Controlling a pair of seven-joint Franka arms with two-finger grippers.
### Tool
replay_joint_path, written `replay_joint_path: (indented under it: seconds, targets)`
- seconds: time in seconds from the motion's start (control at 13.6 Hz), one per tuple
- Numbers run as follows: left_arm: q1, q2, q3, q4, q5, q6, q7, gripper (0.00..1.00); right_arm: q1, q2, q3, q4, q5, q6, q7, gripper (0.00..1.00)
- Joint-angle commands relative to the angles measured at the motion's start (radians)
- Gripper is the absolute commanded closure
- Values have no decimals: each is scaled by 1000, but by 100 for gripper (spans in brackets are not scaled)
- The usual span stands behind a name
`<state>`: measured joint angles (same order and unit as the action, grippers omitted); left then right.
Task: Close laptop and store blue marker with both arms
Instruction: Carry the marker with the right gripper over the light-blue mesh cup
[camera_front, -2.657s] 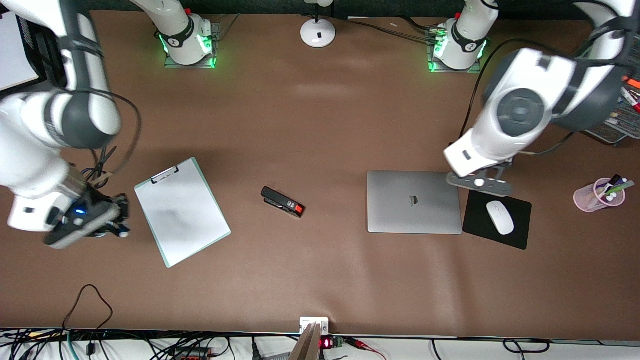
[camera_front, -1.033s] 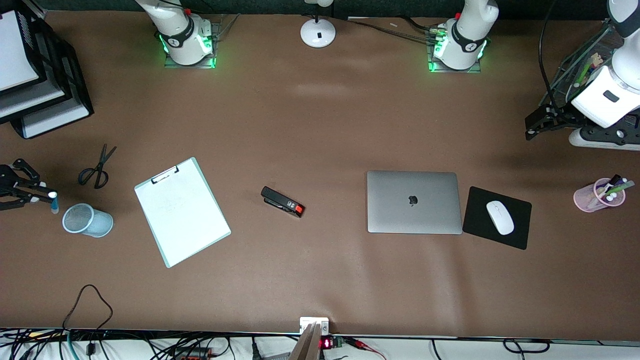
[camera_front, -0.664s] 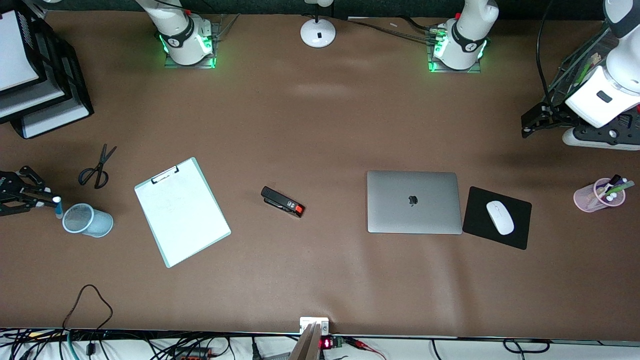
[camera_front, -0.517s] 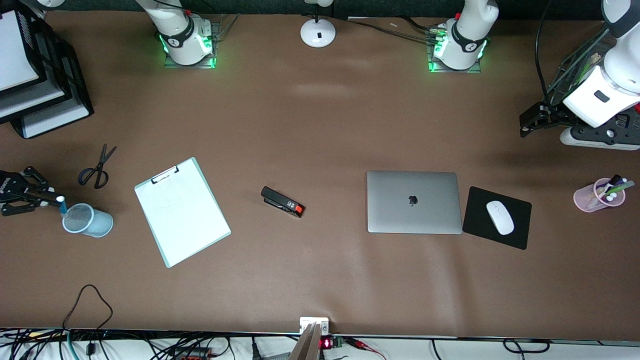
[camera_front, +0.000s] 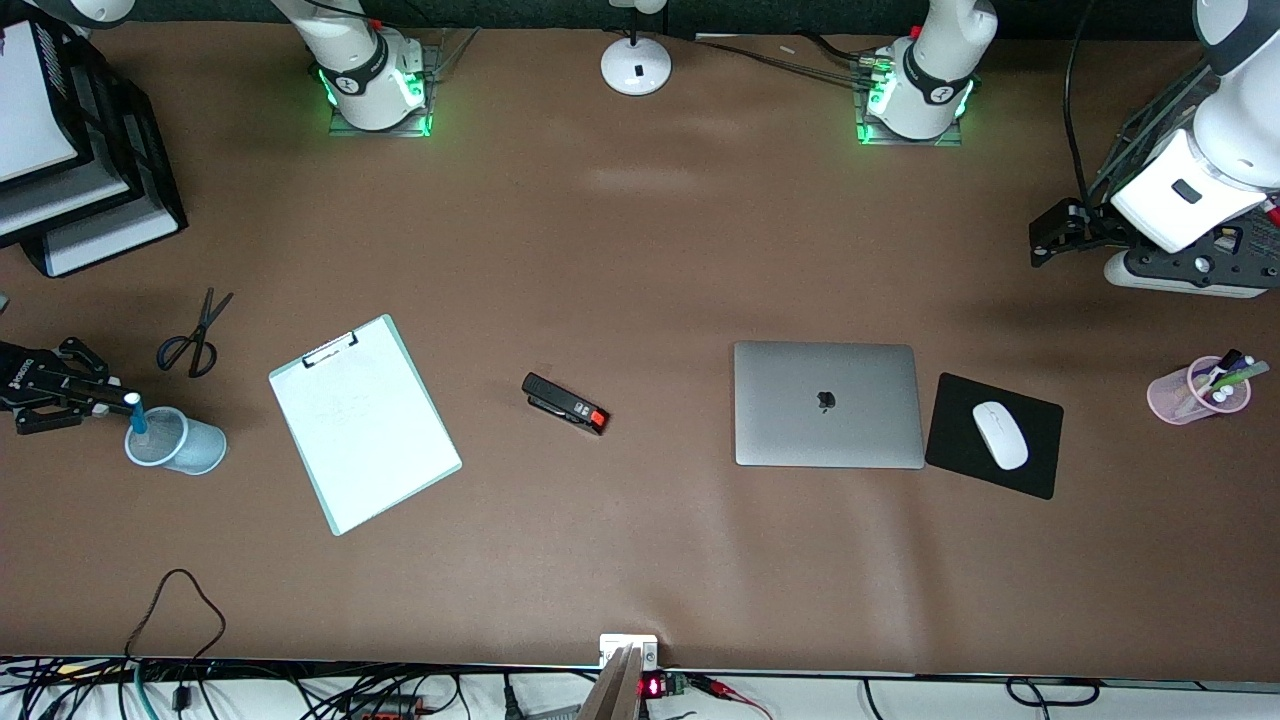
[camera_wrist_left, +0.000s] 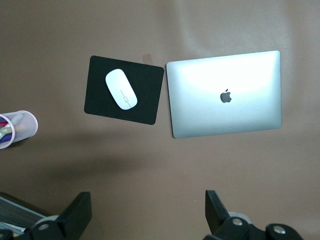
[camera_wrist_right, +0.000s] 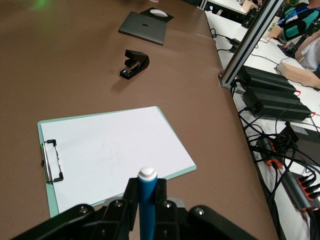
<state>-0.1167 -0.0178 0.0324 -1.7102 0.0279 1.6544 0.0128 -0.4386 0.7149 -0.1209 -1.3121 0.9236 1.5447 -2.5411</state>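
Right gripper (camera_front: 112, 400) clamped on the slim blue marker (camera_front: 137, 418), upright over the rim of the pale-blue mesh cup (camera_front: 176, 441) at the table's edge. Silver-grey laptop (camera_front: 827, 403) shut flat beside the black mouse pad (camera_front: 1040, 450). Left gripper (camera_front: 1042, 243) spread wide, empty, over bare brown table (camera_front: 650, 250).

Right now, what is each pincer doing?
Left pincer: open, holding nothing, over the table near the left arm's end.
Right pincer: shut on the blue marker, over the blue mesh cup.
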Motion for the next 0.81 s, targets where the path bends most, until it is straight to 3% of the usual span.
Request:
replay_joint_path:
  seconds: [0.0, 0.74]
  targets:
    - [-1, -4, 1, 20, -5, -27, 21, 0, -12, 35, 9, 30, 20, -17, -53, 100]
    - [-1, 10, 0, 35, -6, -31, 21, 0, -17, 78, 6, 33, 18, -5, -93, 100]
